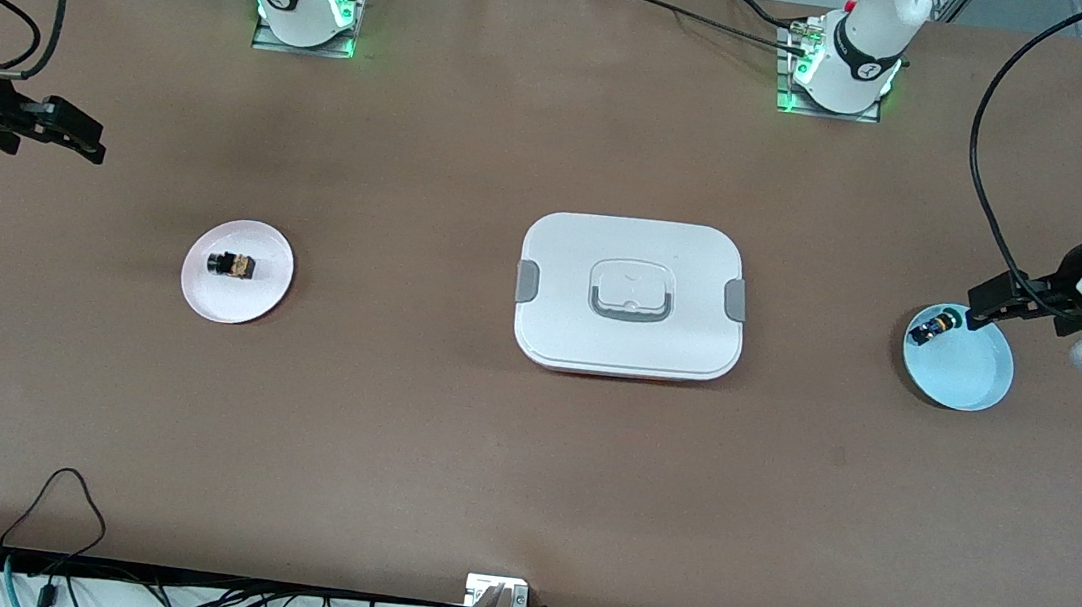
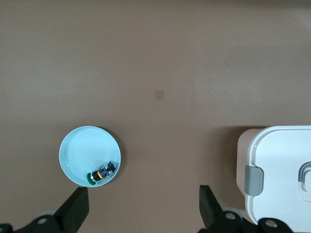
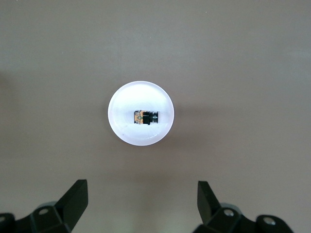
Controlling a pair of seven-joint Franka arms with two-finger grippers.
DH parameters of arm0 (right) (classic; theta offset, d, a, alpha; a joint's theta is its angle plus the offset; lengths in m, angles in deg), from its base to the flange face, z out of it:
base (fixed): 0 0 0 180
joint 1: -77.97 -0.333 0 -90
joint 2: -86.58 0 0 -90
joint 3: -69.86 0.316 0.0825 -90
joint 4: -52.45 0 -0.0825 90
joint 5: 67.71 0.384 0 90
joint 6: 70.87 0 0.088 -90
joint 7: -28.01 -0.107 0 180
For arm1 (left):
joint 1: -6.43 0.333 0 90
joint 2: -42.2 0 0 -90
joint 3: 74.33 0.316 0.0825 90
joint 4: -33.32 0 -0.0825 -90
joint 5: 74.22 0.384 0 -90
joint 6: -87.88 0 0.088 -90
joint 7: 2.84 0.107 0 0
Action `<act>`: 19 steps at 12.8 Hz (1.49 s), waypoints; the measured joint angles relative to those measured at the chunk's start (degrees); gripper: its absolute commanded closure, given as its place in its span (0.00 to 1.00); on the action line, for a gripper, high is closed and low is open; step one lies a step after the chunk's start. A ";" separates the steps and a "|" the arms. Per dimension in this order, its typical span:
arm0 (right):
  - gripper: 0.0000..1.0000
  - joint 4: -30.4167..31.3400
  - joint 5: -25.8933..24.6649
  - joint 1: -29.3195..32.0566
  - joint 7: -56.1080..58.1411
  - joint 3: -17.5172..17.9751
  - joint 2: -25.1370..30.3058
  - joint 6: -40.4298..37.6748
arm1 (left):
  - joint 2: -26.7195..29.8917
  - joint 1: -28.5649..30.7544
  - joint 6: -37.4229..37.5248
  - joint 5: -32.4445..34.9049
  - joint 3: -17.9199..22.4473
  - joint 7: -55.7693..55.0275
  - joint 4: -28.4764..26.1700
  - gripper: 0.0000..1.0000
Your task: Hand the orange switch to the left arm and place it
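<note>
The orange switch (image 1: 234,265) lies on its side on the pink plate (image 1: 200,293), its long axis along the table's length, orange end toward the box (image 1: 626,338) at mid-table. The right gripper (image 3: 141,206) hangs released above the right arm's end of the table, and the left gripper (image 2: 143,211) hangs spread, empty, over the blue plate's (image 1: 970,379) edge.

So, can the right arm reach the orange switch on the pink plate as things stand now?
Probably yes. The orange switch lies alone on the pink plate with nothing over it. The right gripper is open, up at its own end of the table, and the box sits at mid-table, off its path.
</note>
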 measured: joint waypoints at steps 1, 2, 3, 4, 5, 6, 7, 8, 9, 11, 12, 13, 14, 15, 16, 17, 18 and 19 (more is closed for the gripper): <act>0.00 0.01 0.00 0.00 0.00 0.00 -0.34 0.00 | 0.00 0.00 0.00 0.00 0.00 0.00 0.00 0.00; 0.00 0.01 0.00 0.01 0.00 0.00 -0.77 0.00 | 0.00 0.00 0.00 0.00 0.00 0.00 0.00 0.00; 0.00 0.02 0.00 0.00 0.00 0.00 -1.38 0.01 | 0.00 0.00 0.00 0.00 0.00 0.00 0.00 0.00; 0.00 0.02 0.00 0.00 0.00 0.01 -2.09 0.03 | 0.00 0.00 0.00 0.00 0.00 0.00 0.00 0.00; 0.00 0.02 0.01 0.00 0.00 0.01 -2.89 0.06 | -0.01 0.00 0.00 0.00 0.00 0.00 0.00 0.00; 0.00 0.02 0.02 -0.01 0.00 0.03 -3.83 0.18 | -0.02 0.00 0.00 0.00 0.00 0.00 0.00 0.00; 0.00 0.02 0.03 -0.05 0.00 0.06 -4.84 0.48 | -0.03 0.00 0.00 0.00 0.00 0.00 0.00 0.00; 0.00 0.02 0.03 -0.14 0.00 0.09 -5.72 0.75 | -0.04 0.00 0.00 0.00 0.00 0.00 0.00 0.00; 0.00 0.01 0.04 -0.26 0.00 0.14 -6.52 0.85 | -0.05 0.00 0.02 0.00 0.00 0.00 0.00 0.00; 0.00 0.00 0.05 -0.50 0.00 0.35 -7.74 0.99 | -0.06 0.00 0.21 0.00 0.00 0.00 0.00 0.00; 0.00 -0.01 0.07 -0.76 0.00 0.48 -8.28 1.13 | -0.06 0.00 0.26 0.00 0.00 0.00 0.00 0.00; 0.00 -0.01 0.09 -1.19 0.00 0.54 -8.91 1.23 | -0.06 -0.01 0.82 0.00 0.00 0.00 0.03 0.00; 0.00 -0.01 0.11 -1.67 0.00 0.56 -9.55 1.39 | -0.06 -0.01 2.31 0.00 -0.02 0.00 0.09 0.00; 0.00 -0.03 0.27 -2.06 0.00 0.57 -10.13 1.57 | -0.05 -0.03 3.77 0.00 -0.10 0.00 0.16 0.00; 0.00 -0.03 1.05 -2.21 0.00 0.57 -10.67 1.69 | -0.06 -0.06 4.46 0.00 -0.22 0.00 0.19 0.00; 0.00 -0.04 2.35 -2.19 0.00 0.53 -11.05 1.72 | -0.06 -0.07 4.69 0.00 -0.29 0.00 0.19 0.00; 0.00 -0.07 3.44 -2.13 0.00 0.47 -11.42 1.73 | -0.06 -0.06 4.78 0.00 -0.30 0.00 0.19 0.00; 0.00 -0.10 3.95 -2.07 0.00 0.36 -11.77 1.74 | -0.06 -0.04 4.83 0.00 -0.30 0.00 0.19 0.00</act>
